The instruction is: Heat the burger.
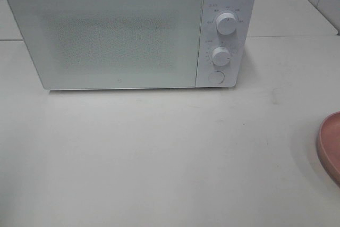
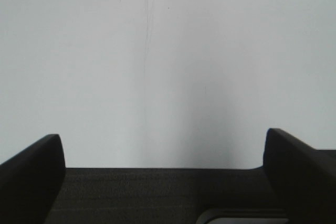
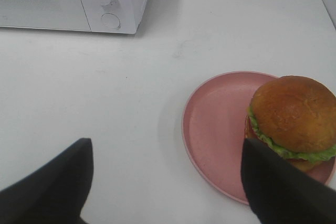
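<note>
You are looking at a staged kitchen-style test bench, not a lived-in kitchen. A white microwave (image 1: 130,33) with two dials stands door shut on a plain white tabletop (image 1: 159,158). A pink plate (image 3: 220,124) carries a burger (image 3: 293,116); pale tiled wall behind.

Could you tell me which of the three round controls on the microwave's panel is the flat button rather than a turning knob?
The lowest one: it sits flush, plain and unmarked. The upper knob and middle knob stick out, ringed by printed scale marks.
</note>
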You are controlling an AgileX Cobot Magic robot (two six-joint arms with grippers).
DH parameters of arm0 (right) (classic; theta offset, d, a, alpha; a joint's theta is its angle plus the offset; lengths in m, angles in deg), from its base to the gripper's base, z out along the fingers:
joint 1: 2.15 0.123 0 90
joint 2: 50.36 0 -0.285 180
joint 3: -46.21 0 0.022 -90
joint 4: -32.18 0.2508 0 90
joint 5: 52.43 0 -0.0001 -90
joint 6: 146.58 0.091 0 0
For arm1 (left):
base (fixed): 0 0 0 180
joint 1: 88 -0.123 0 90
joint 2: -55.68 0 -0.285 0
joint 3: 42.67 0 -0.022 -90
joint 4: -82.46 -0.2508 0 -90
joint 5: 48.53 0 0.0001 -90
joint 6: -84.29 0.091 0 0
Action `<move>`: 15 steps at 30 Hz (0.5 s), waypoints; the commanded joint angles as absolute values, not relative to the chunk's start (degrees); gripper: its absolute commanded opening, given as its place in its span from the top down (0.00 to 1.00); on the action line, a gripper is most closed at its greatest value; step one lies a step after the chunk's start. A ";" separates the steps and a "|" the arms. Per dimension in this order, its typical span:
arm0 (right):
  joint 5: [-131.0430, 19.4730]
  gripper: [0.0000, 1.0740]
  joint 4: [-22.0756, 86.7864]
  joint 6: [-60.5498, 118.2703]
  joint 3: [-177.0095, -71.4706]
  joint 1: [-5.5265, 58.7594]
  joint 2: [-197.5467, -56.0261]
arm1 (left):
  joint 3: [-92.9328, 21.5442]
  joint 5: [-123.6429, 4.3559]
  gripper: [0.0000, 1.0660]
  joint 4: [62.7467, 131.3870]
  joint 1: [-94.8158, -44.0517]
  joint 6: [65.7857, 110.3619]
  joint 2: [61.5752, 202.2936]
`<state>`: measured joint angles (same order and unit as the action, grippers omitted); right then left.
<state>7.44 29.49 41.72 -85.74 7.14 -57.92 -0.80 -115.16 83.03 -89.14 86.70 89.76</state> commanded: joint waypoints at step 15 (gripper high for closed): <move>6.98 0.30 29.61 41.09 -85.62 6.73 -56.43 | 3.78 -112.64 0.12 84.86 -89.26 88.76 67.19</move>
<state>7.44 29.49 41.72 -85.74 7.14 -57.92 3.61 -113.67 84.46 -89.14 88.59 69.88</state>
